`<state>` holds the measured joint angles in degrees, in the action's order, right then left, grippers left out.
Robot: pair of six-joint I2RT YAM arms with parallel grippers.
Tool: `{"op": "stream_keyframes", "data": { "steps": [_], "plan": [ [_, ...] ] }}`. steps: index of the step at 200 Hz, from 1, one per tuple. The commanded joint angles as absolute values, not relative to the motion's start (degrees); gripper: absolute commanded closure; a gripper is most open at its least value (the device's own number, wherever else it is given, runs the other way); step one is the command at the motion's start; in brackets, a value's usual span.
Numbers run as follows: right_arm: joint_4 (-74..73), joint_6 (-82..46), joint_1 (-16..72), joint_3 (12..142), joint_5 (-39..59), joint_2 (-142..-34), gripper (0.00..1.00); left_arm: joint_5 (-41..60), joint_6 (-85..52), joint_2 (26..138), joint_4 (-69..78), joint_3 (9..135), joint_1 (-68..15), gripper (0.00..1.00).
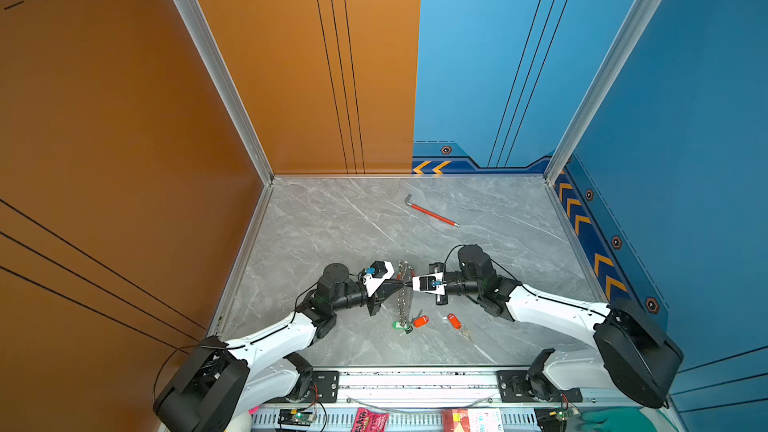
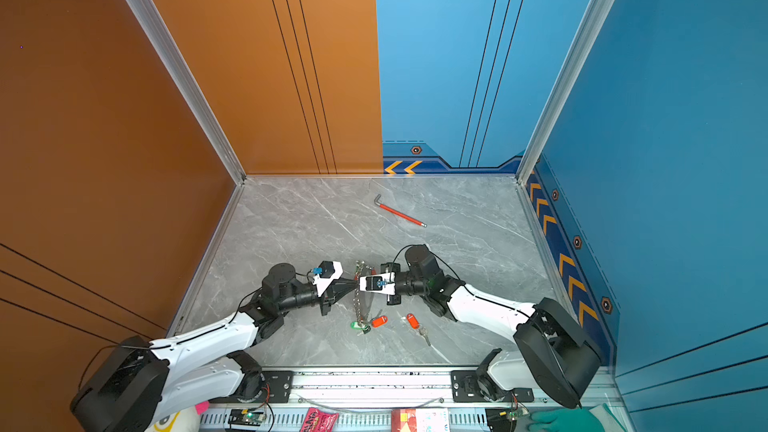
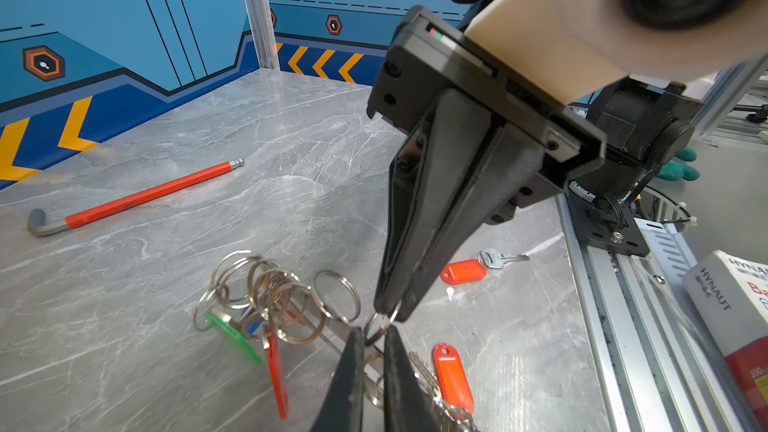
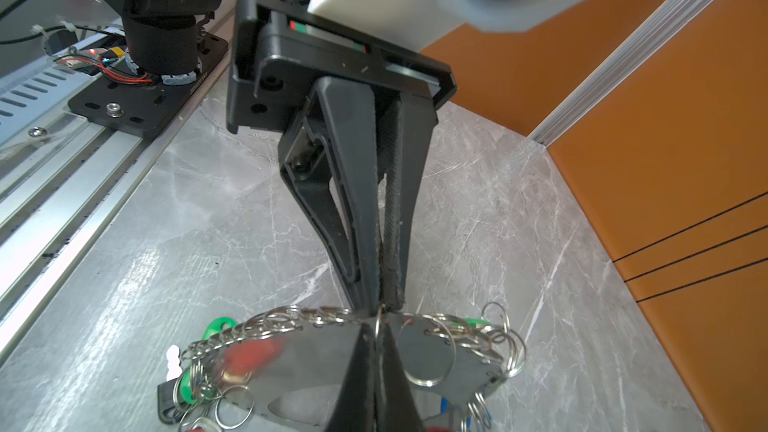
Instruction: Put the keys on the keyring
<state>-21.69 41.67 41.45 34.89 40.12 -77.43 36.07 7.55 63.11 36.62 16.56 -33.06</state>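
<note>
The keyring (image 1: pixel 402 301) (image 2: pixel 357 305), a flat grey oval plate (image 4: pixel 291 359) edged with linked silver rings (image 3: pixel 270 292), is lifted between both arms at mid table. My left gripper (image 3: pixel 373 331) (image 1: pixel 402 283) and right gripper (image 4: pixel 376 326) (image 3: pixel 390 315) meet tip to tip, each shut on the same small ring (image 3: pixel 380 326) at the plate's edge. Green-tagged (image 3: pixel 232 336) and orange-tagged (image 3: pixel 276 371) keys hang at the keyring. Another orange tag (image 3: pixel 453 376) sits beside my left fingers. One orange-tagged key (image 1: pixel 454 320) (image 3: pixel 463 271) lies apart on the table.
A red-sleeved hex wrench (image 1: pixel 432 211) (image 3: pixel 133 197) lies toward the back of the grey marble table. An aluminium rail (image 1: pixel 415 380) with both arm bases runs along the front edge, with boxes (image 3: pixel 739 297) beyond it. Orange and blue walls close in the sides and the back.
</note>
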Motion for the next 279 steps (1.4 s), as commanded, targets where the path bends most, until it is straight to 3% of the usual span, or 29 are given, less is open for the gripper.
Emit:
{"op": "stream_keyframes", "data": {
  "steps": [1,30,76,153,242,279],
  "plan": [
    [-13.2,41.0,40.9,37.2,44.3,-78.5,1.0,37.9,8.6,63.1,36.8,17.6,-33.7,0.87],
    [-11.5,40.4,40.6,38.6,46.0,-79.2,1.0,37.4,9.1,64.0,36.9,18.1,-33.9,0.8],
    [-11.6,39.7,40.6,39.8,46.0,-80.7,1.0,37.2,9.6,64.7,36.8,18.7,-34.4,0.78],
    [-20.3,33.4,38.0,38.3,47.9,-82.4,1.0,35.3,9.2,65.0,36.9,18.3,-34.1,0.89],
    [-18.5,33.9,37.5,38.3,46.0,-81.9,1.0,32.2,9.2,65.1,36.8,18.5,-34.0,0.99],
    [-5.9,38.2,36.9,40.0,46.7,-77.1,0.85,29.1,11.6,64.4,33.3,19.5,-34.4,1.0]
  ]
}}
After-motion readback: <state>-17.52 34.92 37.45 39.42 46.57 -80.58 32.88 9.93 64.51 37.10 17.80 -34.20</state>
